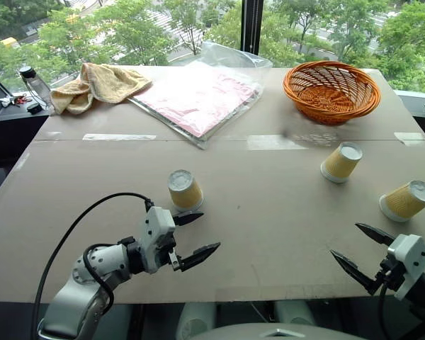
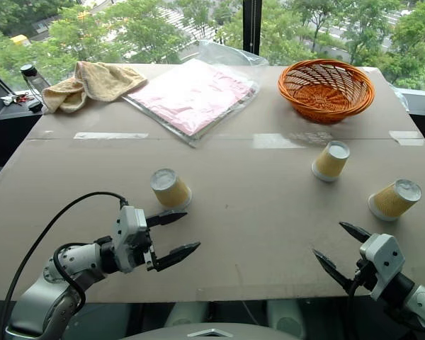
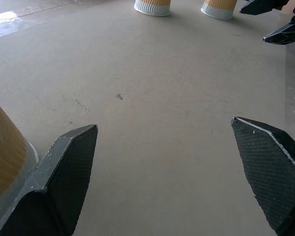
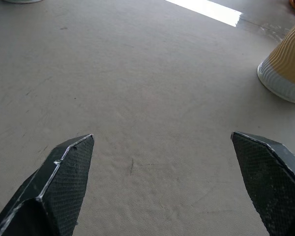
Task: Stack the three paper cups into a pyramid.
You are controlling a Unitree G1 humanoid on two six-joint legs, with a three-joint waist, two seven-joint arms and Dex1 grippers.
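Trees fill the window behind the tabletop [image 1: 269,212], where three paper cups stand upside down and apart: one [image 1: 185,190] just beyond the left gripper's [image 1: 197,236] spread, empty fingers, two [image 1: 341,162] [image 1: 406,200] out past the right gripper [image 1: 364,256], also spread and empty. Risk, I'd say: a fingertip clips a light cup and topples it. One basket [image 1: 331,91] waits.

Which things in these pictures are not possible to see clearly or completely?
- Bottle at the far left: small in the left eye view, contents unreadable.
- Pink packet: the clear wrap hides what it is.
- Near paper cup in the left wrist view: cut by the edge, partly behind a finger.
- Two far cups: tops cut off there.
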